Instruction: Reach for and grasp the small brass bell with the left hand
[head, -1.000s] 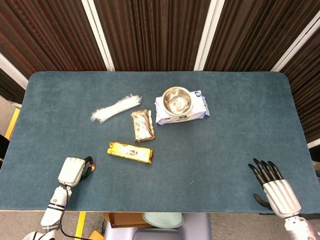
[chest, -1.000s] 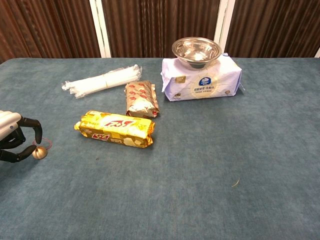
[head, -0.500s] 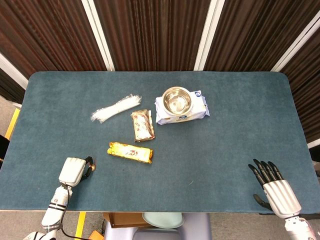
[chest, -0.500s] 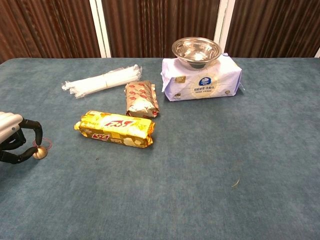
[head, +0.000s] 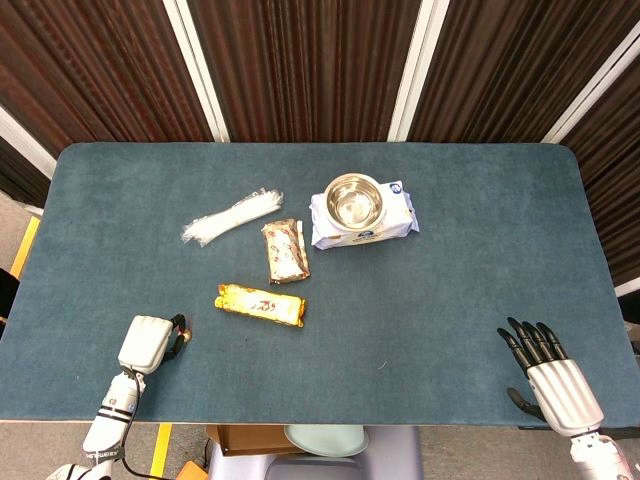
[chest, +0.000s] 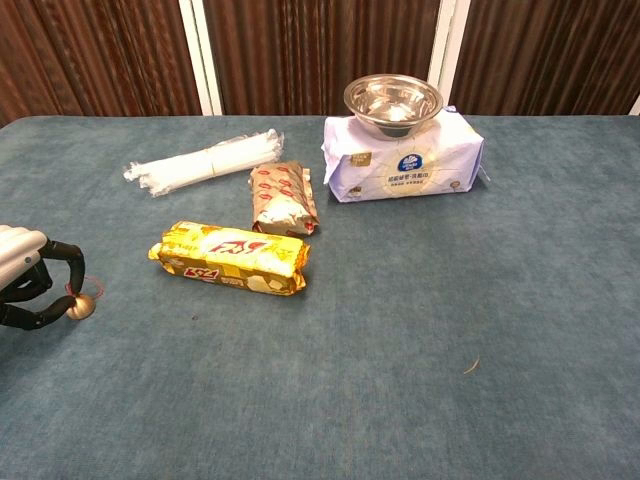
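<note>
The small brass bell (chest: 80, 307) sits on the blue table cloth near the front left corner, with a thin red loop at its top. My left hand (chest: 30, 285) is curled round it from the left: one finger (chest: 73, 268) arcs down onto the bell's top and a lower finger (chest: 40, 318) touches its side, so the bell is pinched between them. In the head view the bell (head: 186, 335) peeks out just right of the left hand (head: 148, 343). My right hand (head: 545, 365) lies at the front right edge with fingers stretched out, holding nothing.
A yellow biscuit pack (chest: 230, 257) lies just right of the bell. Behind it are a brown snack packet (chest: 281, 198), a clear plastic sleeve (chest: 203, 161), and a steel bowl (chest: 393, 101) on a wet-wipes pack (chest: 405, 163). The table's front edge (head: 300, 421) is close to both hands.
The left hand's fingers have stayed on the bell, the lower one still touching it. The bell has barely shifted. The right hand has not moved.
</note>
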